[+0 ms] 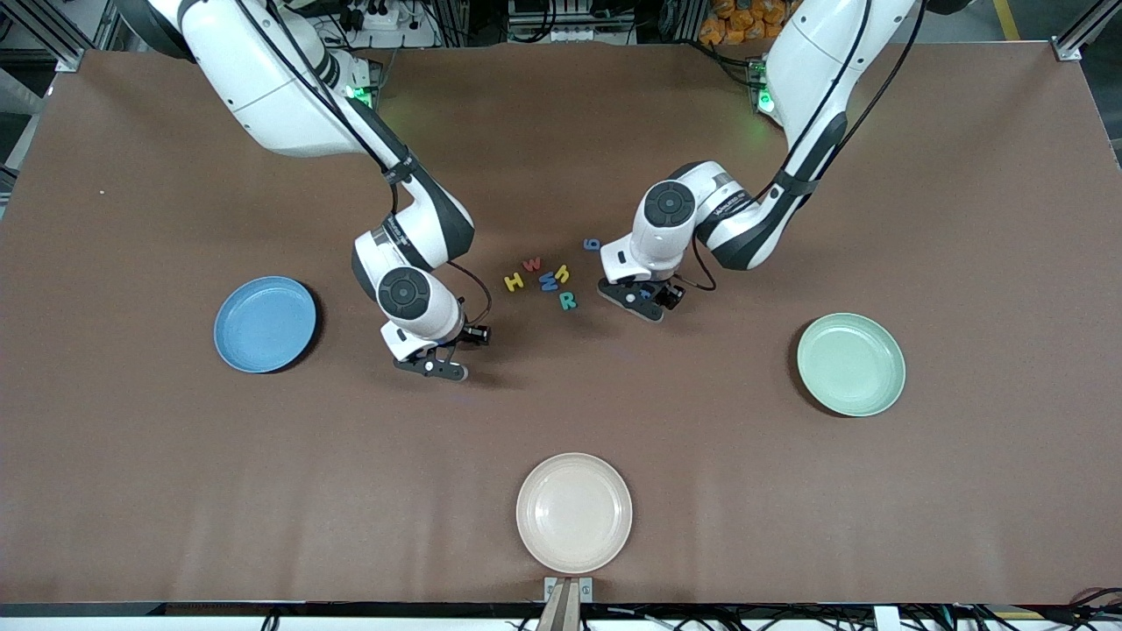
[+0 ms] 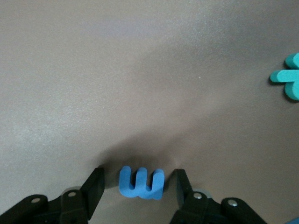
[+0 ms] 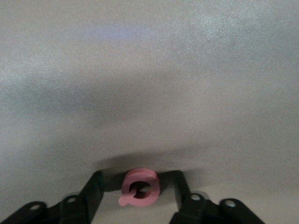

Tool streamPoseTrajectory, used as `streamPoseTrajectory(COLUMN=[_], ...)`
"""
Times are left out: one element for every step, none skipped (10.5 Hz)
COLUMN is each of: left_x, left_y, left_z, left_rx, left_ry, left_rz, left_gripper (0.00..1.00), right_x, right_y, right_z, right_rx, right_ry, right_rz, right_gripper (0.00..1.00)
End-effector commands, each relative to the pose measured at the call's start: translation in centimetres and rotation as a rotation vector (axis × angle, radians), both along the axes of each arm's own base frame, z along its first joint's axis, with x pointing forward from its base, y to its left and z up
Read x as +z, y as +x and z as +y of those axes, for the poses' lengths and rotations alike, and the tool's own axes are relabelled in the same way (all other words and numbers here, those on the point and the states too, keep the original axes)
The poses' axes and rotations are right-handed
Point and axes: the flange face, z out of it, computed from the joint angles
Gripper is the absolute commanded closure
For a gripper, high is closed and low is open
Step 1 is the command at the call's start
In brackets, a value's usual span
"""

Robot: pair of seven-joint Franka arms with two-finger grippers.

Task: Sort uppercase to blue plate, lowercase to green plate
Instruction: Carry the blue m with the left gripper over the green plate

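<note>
Blue m (image 2: 141,183) half-hidden under left claw (image 2: 139,185)

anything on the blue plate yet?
No. The blue plate is bare across its whole face, and nothing covers it; the green plate is bare too.

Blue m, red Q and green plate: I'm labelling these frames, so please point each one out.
blue m (image 2: 141,183): left wrist view, on its middle leg.
red Q (image 3: 140,187): right wrist view, on its ring.
green plate (image 1: 850,364): front view, on its bare centre.
</note>
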Motion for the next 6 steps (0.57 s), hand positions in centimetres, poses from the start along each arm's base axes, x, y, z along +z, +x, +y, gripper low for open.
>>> streamPoseTrajectory(left_x=[0.0,0.1,1.2,2.5,4.5,6.4], left_y=[0.9,1.4,2.1,3.0,5.0,6.4], left_z=[-0.2,0.4,1.1,1.8,4.2,6.2], left_rx=[0.029,0.039,0.052,0.073,0.113,0.153], left_ry=[0.004,0.011,0.01,0.008,0.018,0.037], left_rz=[-0.033,-0.04,-0.055,-0.075,-0.096,-0.104], left_gripper=[0.72,0.9,1.0,1.0,1.0,1.0], right_x=[-0.2,-0.2,-0.1,-0.1,0.0,0.0], right_y=[-0.4,-0.4,-0.4,-0.5,-0.6,-0.7], right_z=[-0.1,-0.1,-0.1,-0.1,0.0,0.1], right_rx=[-0.003,0.002,0.005,0.003,0.004,0.005], right_ry=[-0.009,-0.009,-0.009,-0.009,-0.007,-0.007], right_rz=[-0.002,-0.002,0.0,0.004,0.008,0.009], right_gripper=[0.39,0.42,0.43,0.43,0.43,0.43])
